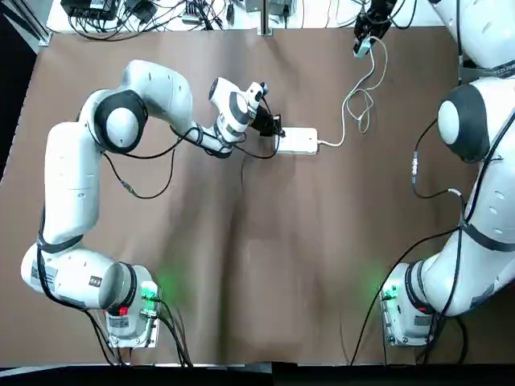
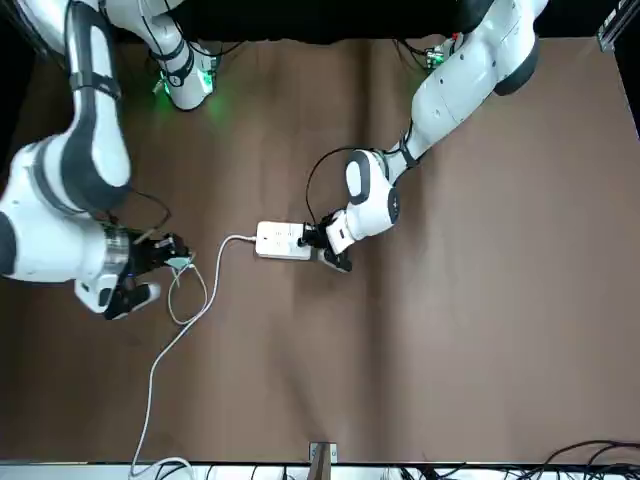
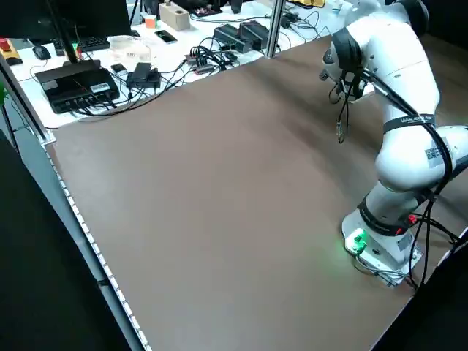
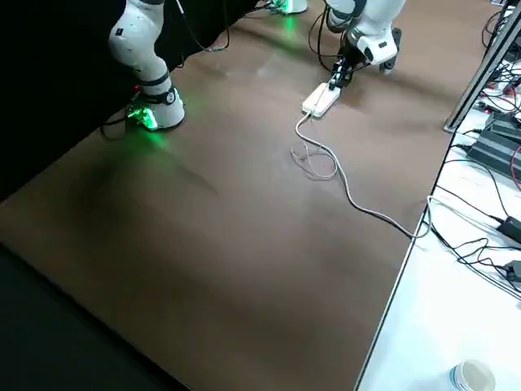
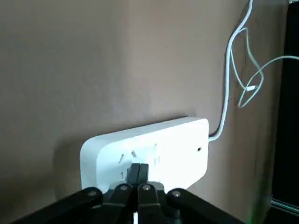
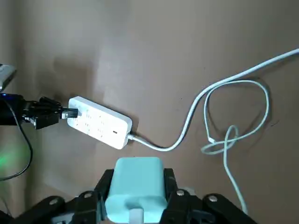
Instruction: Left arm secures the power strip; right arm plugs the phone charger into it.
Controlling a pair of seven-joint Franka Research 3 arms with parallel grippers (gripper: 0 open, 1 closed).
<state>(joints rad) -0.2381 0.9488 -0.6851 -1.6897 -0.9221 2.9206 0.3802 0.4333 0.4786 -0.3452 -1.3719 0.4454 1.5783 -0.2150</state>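
The white power strip [image 1: 296, 141] lies flat on the brown table, its thick white cord [image 1: 344, 112] running toward the far edge. My left gripper [image 1: 277, 131] is shut, its joined fingertips [image 5: 138, 171] pressing on the short end of the power strip [image 5: 154, 147] opposite the cord. My right gripper [image 1: 366, 36] hovers near the far edge, well to the right of the strip, and is shut on the teal phone charger [image 6: 135, 182]. The charger's thin whitish cable [image 6: 229, 140] lies looped beside the cord. In the front view the charger [image 2: 180, 262] sits apart from the strip [image 2: 283, 240].
Cables, adapters and boxes [image 3: 80, 84] crowd the white bench beyond the table's far edge. A metal post [image 1: 263, 16] stands at that edge. Both arm bases [image 1: 133, 310] sit along the near edge, and brown tabletop [image 1: 265, 265] spreads between them.
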